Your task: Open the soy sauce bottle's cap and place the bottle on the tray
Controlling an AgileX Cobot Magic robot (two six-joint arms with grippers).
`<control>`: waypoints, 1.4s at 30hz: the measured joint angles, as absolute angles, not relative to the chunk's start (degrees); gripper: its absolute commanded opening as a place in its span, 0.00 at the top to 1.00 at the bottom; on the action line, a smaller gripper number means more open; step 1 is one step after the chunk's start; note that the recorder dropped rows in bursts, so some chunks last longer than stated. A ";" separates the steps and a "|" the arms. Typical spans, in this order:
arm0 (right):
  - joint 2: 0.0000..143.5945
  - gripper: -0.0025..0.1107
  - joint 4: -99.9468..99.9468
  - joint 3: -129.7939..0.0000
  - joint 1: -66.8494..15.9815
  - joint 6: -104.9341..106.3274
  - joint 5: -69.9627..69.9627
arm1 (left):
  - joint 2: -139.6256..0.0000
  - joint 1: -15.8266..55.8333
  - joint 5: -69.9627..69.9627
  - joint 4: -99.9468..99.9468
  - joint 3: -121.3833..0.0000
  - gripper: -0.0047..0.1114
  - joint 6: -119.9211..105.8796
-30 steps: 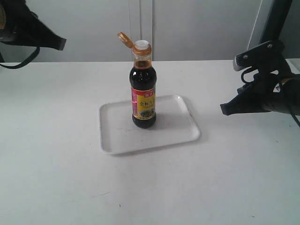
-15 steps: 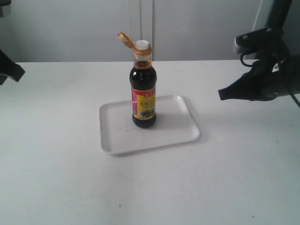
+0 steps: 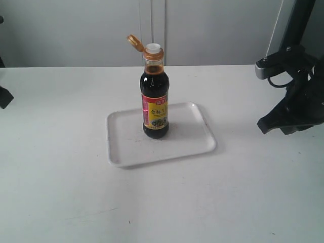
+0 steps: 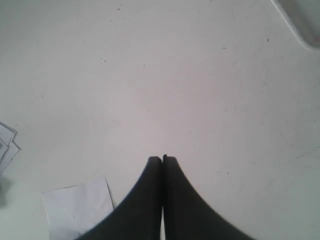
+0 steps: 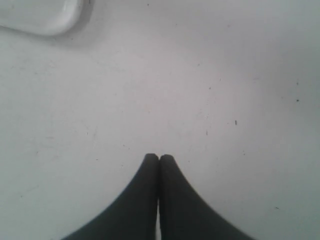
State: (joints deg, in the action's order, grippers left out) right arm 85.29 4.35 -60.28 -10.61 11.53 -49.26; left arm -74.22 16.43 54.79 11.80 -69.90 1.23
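The right end effector (image 5: 159,158) has its two fingers pressed together with nothing between them, pointing down at bare bench (image 3: 243,202); in the exterior view it sits at the right edge (image 3: 271,125), well apart from the tray (image 3: 197,144). The left end effector (image 4: 162,159) is likewise pinched flat and empty over the bench, with only a sliver of that arm visible at the exterior view's left edge.

The soy sauce bottle (image 3: 155,106) stands upright on the tray, toward its middle and back. The cap (image 3: 134,43) is flipped open and hangs tilted to one side of the neck on its hinge, leaving the white spout (image 3: 154,47) exposed. Judged from this, both parts of the task look complete: the cap is open and the bottle rests on the tray, with neither arm touching it. Nothing appears left except clearing the arms.

Count: one bottle, one cap, one tray, two end effectors. The left wrist view also shows a few sheets of white paper (image 4: 77,210) lying on the bench; their exact number cannot be told.
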 measured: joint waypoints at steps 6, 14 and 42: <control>82.27 0.98 4.47 -60.28 -10.52 10.67 -52.18 | -69.10 16.43 51.56 11.40 -63.51 0.96 1.23; 74.85 0.98 4.47 -57.15 -10.38 9.31 -51.12 | -62.02 16.43 51.60 10.06 -59.02 0.96 1.23; 38.16 0.98 -2.53 -31.03 -10.38 7.49 -19.53 | -33.59 16.43 17.63 0.00 -31.68 0.96 1.23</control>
